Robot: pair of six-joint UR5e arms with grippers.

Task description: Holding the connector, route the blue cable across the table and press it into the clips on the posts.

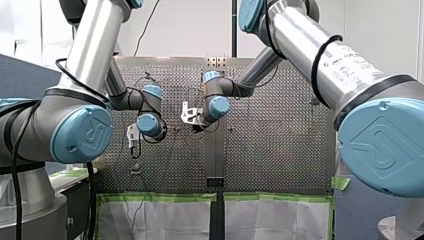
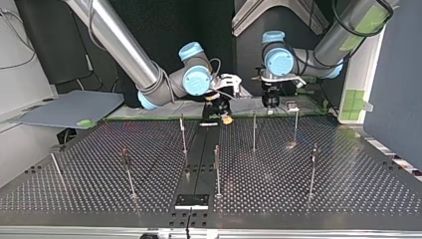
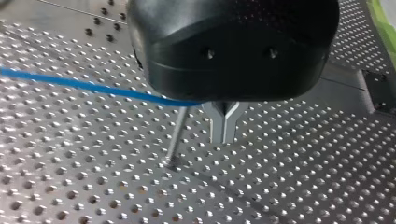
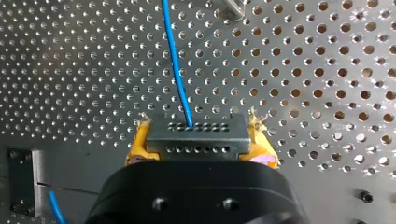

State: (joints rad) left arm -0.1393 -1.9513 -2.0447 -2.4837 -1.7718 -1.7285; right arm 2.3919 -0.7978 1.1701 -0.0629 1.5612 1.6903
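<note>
In the right wrist view, my right gripper (image 4: 201, 125) has its yellow pads (image 4: 140, 140) shut on the two sides of a grey connector (image 4: 196, 140). The blue cable (image 4: 175, 60) leaves the connector's top and runs ahead over the perforated table. My left gripper (image 3: 224, 137) is black, and its metal fingers are shut. The blue cable (image 3: 84, 85) comes in from the side and ends between the fingers at their root, under the gripper's body. A thin post (image 3: 175, 135) stands just beside those fingers. In the top view, both grippers (image 2: 219, 114) (image 2: 270, 103) hang low at the table's far edge.
Several thin posts (image 2: 254, 132) (image 2: 217, 169) (image 2: 128, 172) stand spread over the perforated table (image 2: 348, 189). A black plate (image 2: 191, 200) lies at its near edge in the top view, and a grey board (image 2: 69, 109) sits off the far left corner. A second stretch of blue cable (image 4: 55, 207) shows beside my right gripper.
</note>
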